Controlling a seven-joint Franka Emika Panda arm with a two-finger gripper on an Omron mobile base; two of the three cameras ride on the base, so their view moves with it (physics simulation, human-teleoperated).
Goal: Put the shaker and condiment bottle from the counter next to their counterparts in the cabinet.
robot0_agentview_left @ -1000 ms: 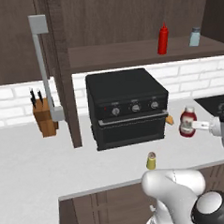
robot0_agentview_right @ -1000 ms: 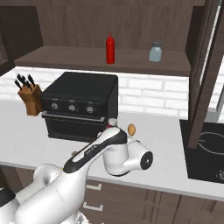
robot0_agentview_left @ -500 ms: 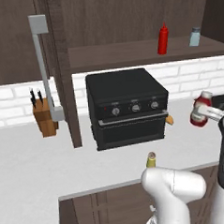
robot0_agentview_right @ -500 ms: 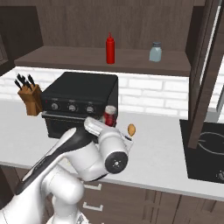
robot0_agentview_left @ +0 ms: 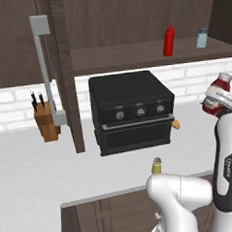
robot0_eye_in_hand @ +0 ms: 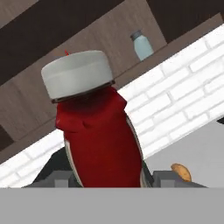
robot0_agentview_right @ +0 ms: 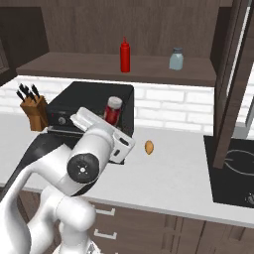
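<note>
Arm raised, forearm near vertical. Gripper [robot0_agentview_left: 215, 98] closed around the condiment bottle [robot0_eye_in_hand: 98, 135], holding it above the counter [robot0_agentview_left: 34, 176], right of the black oven [robot0_agentview_left: 129, 110].

The tool [robot0_agentview_left: 215, 98] has lifted the condiment bottle [robot0_agentview_left: 218, 92] higher.

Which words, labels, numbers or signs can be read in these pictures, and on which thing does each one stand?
"FRANKA" (probably; small dark vertical letters, too blurred to be sure): on the white arm, left base view.
Bottle in the gripper: no readable text in the hand view.
Oven knobs: no readable marks.
Squeeze bottle, blue shaker, yellow shaker: no text.
</note>
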